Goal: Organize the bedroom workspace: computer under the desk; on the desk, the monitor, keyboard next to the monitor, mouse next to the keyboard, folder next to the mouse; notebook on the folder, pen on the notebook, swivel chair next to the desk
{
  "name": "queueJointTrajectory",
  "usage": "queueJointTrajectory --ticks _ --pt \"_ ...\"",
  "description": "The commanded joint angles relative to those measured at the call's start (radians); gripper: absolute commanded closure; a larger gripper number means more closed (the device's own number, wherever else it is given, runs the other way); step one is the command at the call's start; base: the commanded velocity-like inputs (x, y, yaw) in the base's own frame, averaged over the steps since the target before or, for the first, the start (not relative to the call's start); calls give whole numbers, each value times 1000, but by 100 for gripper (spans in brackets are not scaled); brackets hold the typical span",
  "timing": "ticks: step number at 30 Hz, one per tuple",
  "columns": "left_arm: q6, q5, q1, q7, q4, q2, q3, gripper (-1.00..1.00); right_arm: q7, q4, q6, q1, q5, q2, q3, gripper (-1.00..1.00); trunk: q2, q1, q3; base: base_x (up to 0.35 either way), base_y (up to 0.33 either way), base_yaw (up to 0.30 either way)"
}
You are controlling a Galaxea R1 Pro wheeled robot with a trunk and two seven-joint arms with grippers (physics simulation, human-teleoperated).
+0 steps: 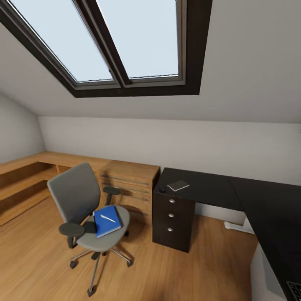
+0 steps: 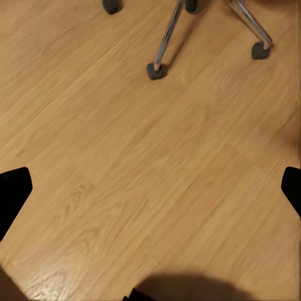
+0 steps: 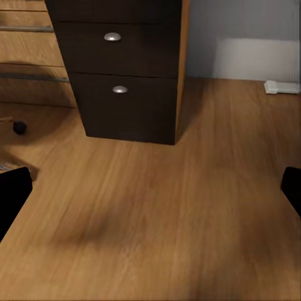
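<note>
My left gripper (image 2: 150, 188) hangs over bare wood floor (image 2: 125, 175), fingers spread wide, nothing between them; chair legs and casters just ahead. My right gripper (image 3: 150, 188) also spread wide and holding nothing, over floor facing the dark drawer unit (image 3: 125, 69). Grey swivel chair (image 1: 79, 196) stands on the floor, apart from the desk; blue folder (image 1: 106, 221) lies on its seat, pen (image 1: 108, 218) on top of the folder. Black desk (image 1: 217, 188) beyond; notebook (image 1: 178, 185) near its left end over the drawers; small dark thing at the left edge, cannot tell what. Keyboard (image 1: 295, 290) corner at desk's near right end.
</note>
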Motion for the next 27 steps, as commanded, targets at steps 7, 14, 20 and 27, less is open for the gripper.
queueJointTrajectory --ticks 7,14,20,27 --pt "-2 1 -1 3 0 0 -2 -100 -7 2 -3 -1 -1 1 8 -100 48 -26 23 334 0 -211" --pt "-1 1 -1 3 0 0 -2 -100 -7 2 -3 -1 -1 1 9 -100 97 -53 48 334 0 -246" --pt "-1 1 -1 3 0 0 -2 -100 -7 3 -3 -1 0 1 9 -100 118 -65 58 334 0 -92" --pt "1 1 -1 3 0 -1 -2 -100 -7 3 72 -1 0 2 9 -100 118 -65 58 335 0 -6"
